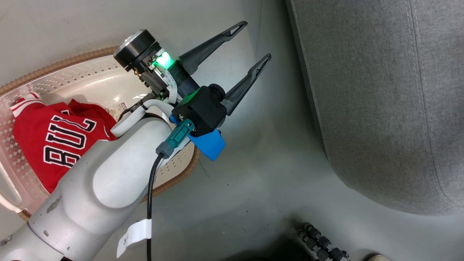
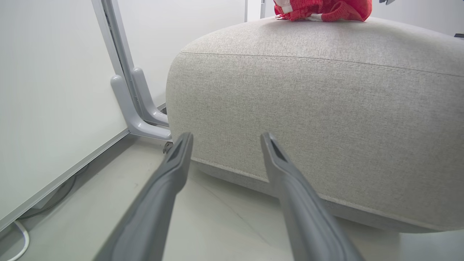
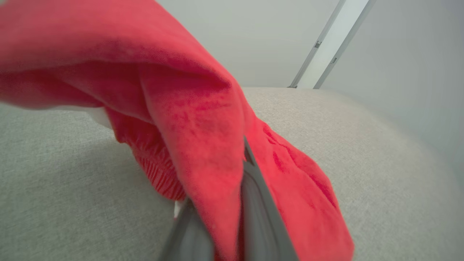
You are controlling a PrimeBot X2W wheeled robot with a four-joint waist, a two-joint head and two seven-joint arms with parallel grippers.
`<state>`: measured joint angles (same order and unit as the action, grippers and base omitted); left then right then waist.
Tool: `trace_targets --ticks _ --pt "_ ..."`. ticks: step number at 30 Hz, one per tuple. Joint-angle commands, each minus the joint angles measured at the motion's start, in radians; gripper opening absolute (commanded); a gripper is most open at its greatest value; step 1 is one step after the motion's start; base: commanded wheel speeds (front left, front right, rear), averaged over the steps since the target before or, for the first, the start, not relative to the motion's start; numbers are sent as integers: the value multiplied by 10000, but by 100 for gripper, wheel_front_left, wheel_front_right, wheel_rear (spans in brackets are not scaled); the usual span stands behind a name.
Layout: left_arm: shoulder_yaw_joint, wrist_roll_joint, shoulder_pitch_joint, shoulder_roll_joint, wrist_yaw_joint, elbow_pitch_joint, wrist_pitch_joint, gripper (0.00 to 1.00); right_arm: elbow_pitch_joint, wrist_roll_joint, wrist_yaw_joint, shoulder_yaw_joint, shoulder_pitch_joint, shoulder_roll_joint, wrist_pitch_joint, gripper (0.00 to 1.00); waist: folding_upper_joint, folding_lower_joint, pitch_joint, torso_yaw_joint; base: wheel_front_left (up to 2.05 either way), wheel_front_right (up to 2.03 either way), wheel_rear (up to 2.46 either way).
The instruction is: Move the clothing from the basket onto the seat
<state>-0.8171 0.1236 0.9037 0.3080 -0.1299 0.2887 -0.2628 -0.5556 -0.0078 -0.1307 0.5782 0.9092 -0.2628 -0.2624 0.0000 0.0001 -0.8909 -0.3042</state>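
**Bare floor between basket and seat; one garment up on the cushion**

Pale grey floor (image 1: 253,188) lies bare between the two big things in the head view. On the left curves the cream-white perforated plastic basket (image 1: 72,61) with its brown woven-look rim. Down the right falls the rounded, seamed edge of the large grey fabric-upholstered seat (image 1: 380,90). Basket and seat stand well apart.

The left gripper (image 1: 253,41) hangs over this gap, just past the basket's rim. Its two long dark fingers (image 1: 210,44) are spread wide with nothing between them, and they point toward the seat's edge without reaching it. The red jersey with white black-edged lettering (image 1: 54,137) lies inside the basket, reaching its left wall, partly behind the pale forearm.

In the left wrist view, the spread fingertips sit low over the floor and face the seat's front, near its bottom seam. A white wall panel (image 2: 54,90) with a grey bracket foot (image 2: 141,116) closes in beside the seat's corner, leaving only a narrow wedge of floor there. The plain red garment with white trim (image 2: 322,9) rests on top of the seat, well back from its front edge.

In the right wrist view, the right gripper (image 3: 217,217) is clamped on a fold of the plain red garment. The cloth drapes over its fingers and trails down to the grey cushion top, which lies bare out to its rounded far edge.
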Motion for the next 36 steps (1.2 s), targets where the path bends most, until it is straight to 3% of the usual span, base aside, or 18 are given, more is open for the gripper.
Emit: trace_targets --ticks 1,4,5,6,7,13,21,36 --pt "23 56 141 37 29 -27 -31 100 -117 14 -1 -91 -135 31 -36 0 0 -1 3 21 0 0 0" --pt "15 57 157 25 49 -23 -31 100 -327 65 -1 -123 -170 60 -38 0 0 -1 25 61 0 0 0" --pt "17 54 160 21 57 -21 -31 100 -312 74 -1 -114 -160 56 -36 11 0 -1 44 71 0 0 0" --pt "21 60 165 13 69 -16 -31 100 -226 75 -1 -111 -167 60 -36 49 0 -1 62 81 0 0 0" --pt "21 71 153 -2 82 -10 -31 100 -169 50 -1 -150 -232 86 -36 100 0 -1 105 91 0 0 0" --pt "65 170 -162 -191 169 -27 -31 100 534 57 -1 -384 -904 211 -38 100 0 -1 683 168 0 0 0" --pt "317 418 -905 -639 309 -106 -31 100 1532 -177 1 -1395 -2991 293 -36 100 0 -1 2183 411 0 0 0" --pt "1806 790 -2999 -1205 673 -232 -31 100 2853 100 1 -2714 -5399 281 -36 100 0 -1 4875 1126 0 0 0"
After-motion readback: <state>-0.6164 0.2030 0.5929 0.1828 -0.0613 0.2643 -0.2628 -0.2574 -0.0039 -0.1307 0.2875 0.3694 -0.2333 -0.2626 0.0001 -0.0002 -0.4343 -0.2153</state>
